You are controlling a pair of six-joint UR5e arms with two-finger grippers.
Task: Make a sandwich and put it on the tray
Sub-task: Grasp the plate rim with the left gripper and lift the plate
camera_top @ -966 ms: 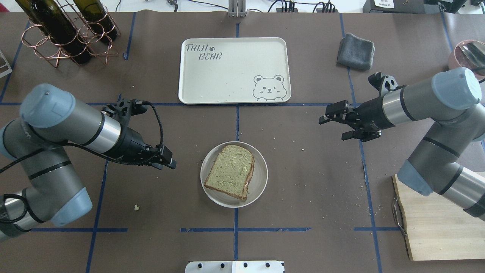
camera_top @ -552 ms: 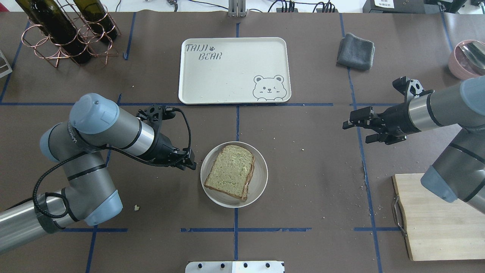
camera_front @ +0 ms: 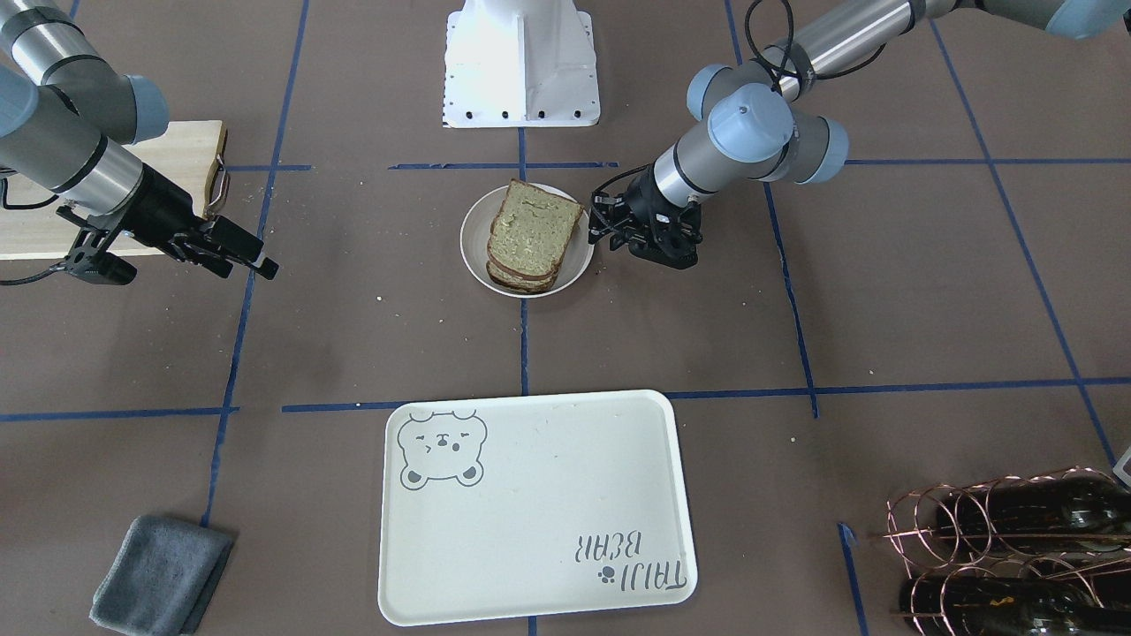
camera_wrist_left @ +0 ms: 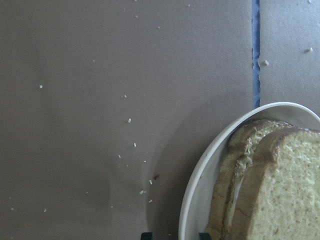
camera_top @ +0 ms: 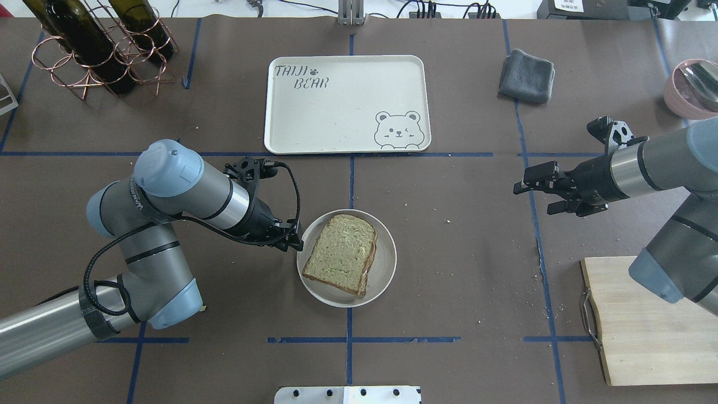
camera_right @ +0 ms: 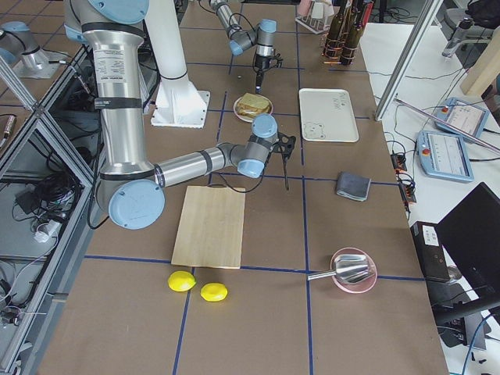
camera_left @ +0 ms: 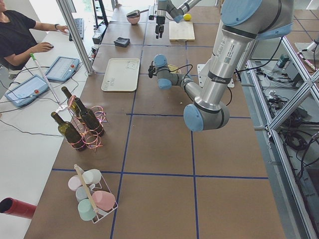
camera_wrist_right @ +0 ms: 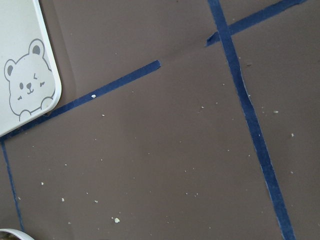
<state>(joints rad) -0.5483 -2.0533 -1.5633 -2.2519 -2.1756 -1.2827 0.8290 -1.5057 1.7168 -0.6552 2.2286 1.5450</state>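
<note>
The sandwich (camera_top: 341,253), two greenish-tan bread slices stacked, lies on a small round white plate (camera_top: 387,264) at the table's middle; the egg is hidden between the slices. My left gripper (camera_top: 296,242) is open at the plate's left rim. In the left wrist view its fingertips (camera_wrist_left: 146,234) stand on either side of the plate rim (camera_wrist_left: 200,175), next to the sandwich (camera_wrist_left: 270,190). My right gripper (camera_top: 530,196) is open and empty, well to the right of the plate. The cream bear tray (camera_top: 336,112) lies bare beyond the plate.
A wooden cutting board (camera_top: 645,325) lies at the right front under my right arm. A grey cloth (camera_top: 527,76) and a pink bowl (camera_top: 693,87) are at the far right. A copper rack with wine bottles (camera_top: 101,50) stands far left. Two lemons (camera_right: 182,281) lie past the board.
My left arm has swung right and its gripper has reached the plate's left rim. My right arm has drawn back to the right, away from the plate.
</note>
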